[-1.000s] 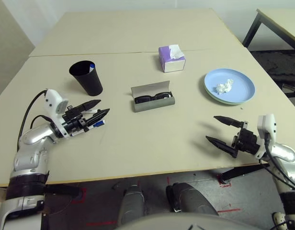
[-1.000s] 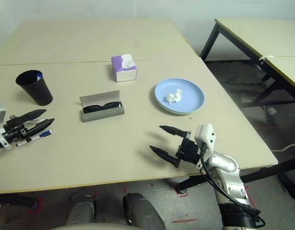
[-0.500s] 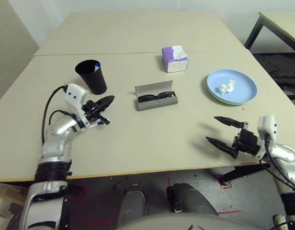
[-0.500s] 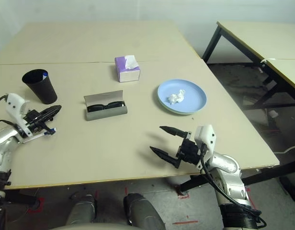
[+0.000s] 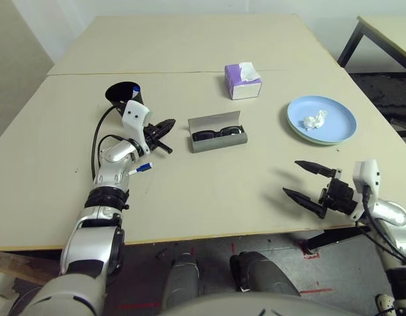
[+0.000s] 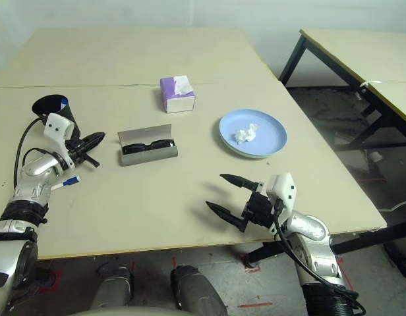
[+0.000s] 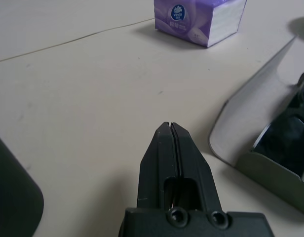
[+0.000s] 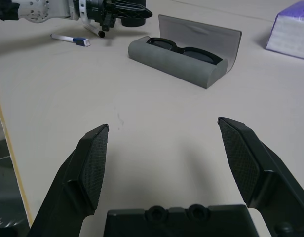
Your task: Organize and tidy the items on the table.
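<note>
The grey glasses case [image 5: 219,143] lies open mid-table with the black sunglasses [image 5: 215,134] inside. My left gripper [image 5: 170,124] is shut with nothing between its fingers, its tip just left of the case and to the right of a black cup [image 5: 126,98]. A white marker with a blue cap [image 5: 138,168] lies on the table beside my left forearm. A blue marker end pokes out of the cup. At the right, the crumpled white tissue [image 5: 313,119] sits on the light blue plate [image 5: 337,121], stacked on the light green plate [image 5: 307,137]. My right gripper [image 5: 292,177] hovers open near the front edge.
The purple tissue box [image 5: 242,80] stands behind the case, near the seam of the table [image 5: 190,197]. A smaller black-legged table [image 6: 361,52] stands to the right, across a gap.
My left gripper has moved from the blue-capped marker towards the cup and case, and its fingers have shut. The marker stays on the table. The right arm has not moved.
</note>
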`<state>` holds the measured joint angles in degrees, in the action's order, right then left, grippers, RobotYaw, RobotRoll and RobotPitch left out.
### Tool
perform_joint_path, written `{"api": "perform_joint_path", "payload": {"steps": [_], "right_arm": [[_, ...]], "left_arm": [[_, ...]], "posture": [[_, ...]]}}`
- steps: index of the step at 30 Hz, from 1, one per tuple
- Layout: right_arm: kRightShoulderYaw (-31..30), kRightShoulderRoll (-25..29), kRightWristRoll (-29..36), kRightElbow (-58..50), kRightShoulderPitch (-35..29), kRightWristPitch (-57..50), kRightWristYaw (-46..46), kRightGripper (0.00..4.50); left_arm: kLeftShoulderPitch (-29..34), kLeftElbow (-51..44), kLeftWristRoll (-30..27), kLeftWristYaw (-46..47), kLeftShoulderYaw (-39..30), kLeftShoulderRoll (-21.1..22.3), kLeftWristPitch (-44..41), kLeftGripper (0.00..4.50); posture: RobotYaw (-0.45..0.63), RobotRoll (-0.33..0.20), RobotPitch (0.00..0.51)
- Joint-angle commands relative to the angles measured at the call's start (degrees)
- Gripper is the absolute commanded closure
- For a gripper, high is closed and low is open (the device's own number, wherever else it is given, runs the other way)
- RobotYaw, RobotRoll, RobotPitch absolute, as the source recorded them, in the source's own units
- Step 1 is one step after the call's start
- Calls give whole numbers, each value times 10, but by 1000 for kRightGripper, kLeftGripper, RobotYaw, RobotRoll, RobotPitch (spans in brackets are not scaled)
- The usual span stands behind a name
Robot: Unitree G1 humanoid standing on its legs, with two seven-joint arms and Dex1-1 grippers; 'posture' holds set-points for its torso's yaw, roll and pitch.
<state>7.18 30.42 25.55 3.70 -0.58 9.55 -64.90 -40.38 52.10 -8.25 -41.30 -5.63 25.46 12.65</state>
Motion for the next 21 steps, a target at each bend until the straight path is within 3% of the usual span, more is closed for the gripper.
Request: {"api": "perform_joint_path", "payload": {"steps": [1, 21], "right_arm": [[-1, 4, -1, -9, -2, -2, 4, 0], [-5, 4, -1, -44, -8, -15, 24, 0]], "left_arm": [[-22, 42, 16, -5, 11, -13, 16, 4466], [-88, 138, 48, -5, 22, -45, 44, 4466]], "posture": [[-129, 0, 128], [-164, 0, 122]]}}
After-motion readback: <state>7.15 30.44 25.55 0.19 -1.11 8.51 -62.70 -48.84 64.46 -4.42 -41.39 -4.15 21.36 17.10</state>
